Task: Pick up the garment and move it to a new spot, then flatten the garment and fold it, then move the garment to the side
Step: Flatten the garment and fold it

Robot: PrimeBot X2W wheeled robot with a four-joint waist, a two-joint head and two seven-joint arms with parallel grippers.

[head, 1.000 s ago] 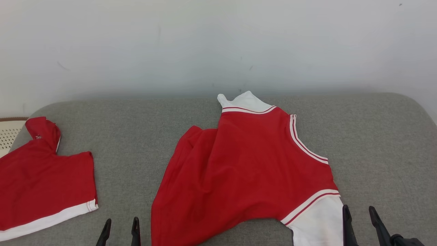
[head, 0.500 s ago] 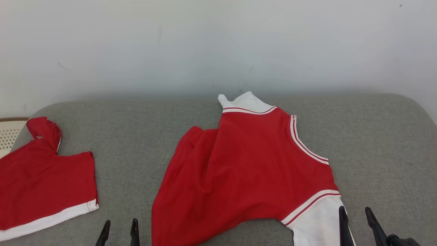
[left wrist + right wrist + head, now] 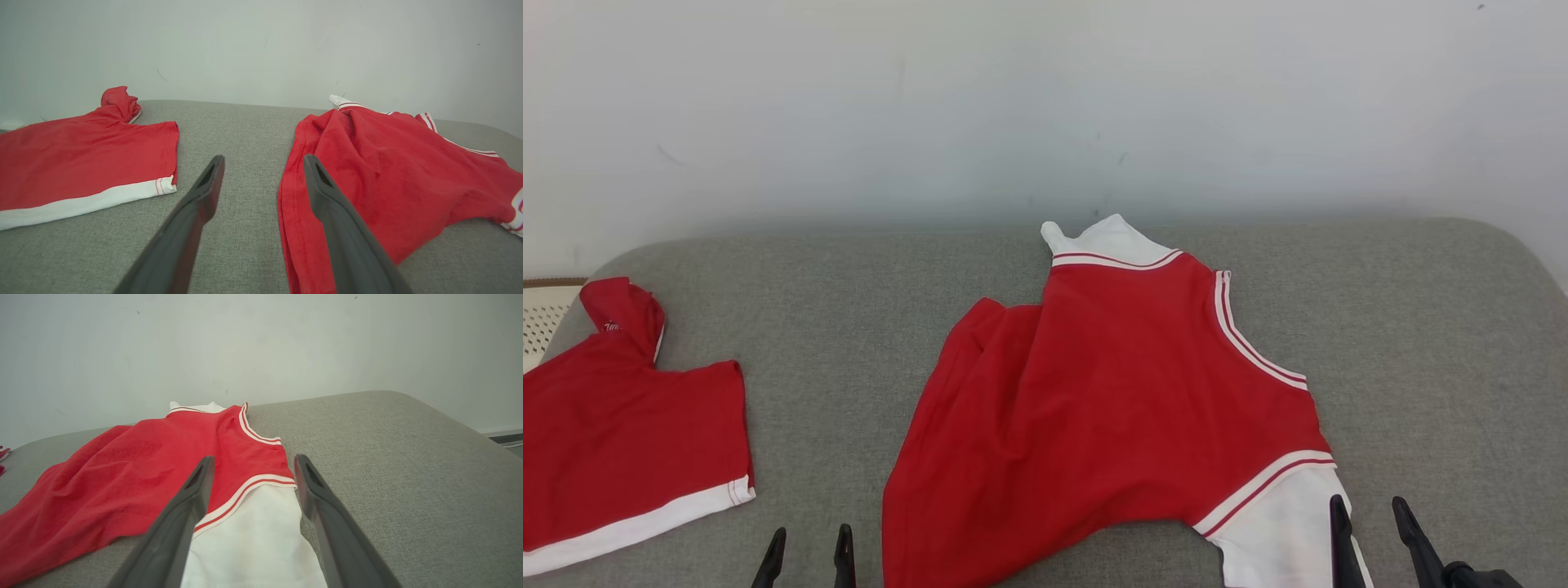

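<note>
Pincer on the left sits at the near edge of the grey fabric worktop, jaws wide, nothing held. Bare grey cover shows between its fingers. It is just left of the garment and apart from its red hem edge.

Right pincer is at the near right, jaws also wide, nothing gripped. In the right wrist view its fingers straddle the garment's white panel, with the right finger over bare grey just off the cloth edge (contact with the fabric: cannot tell).

The garment lies in the middle of the worktop, red with white parts and red-and-white striped trim. It is not flat: the left side is bunched and creased, and the right side is smoother. A white piece pokes out at its far end, close to the wall.

Second red garment with a white band lies at the left, well apart from the first. Cream perforated object sits at the far left edge, partly hidden behind it.
</note>
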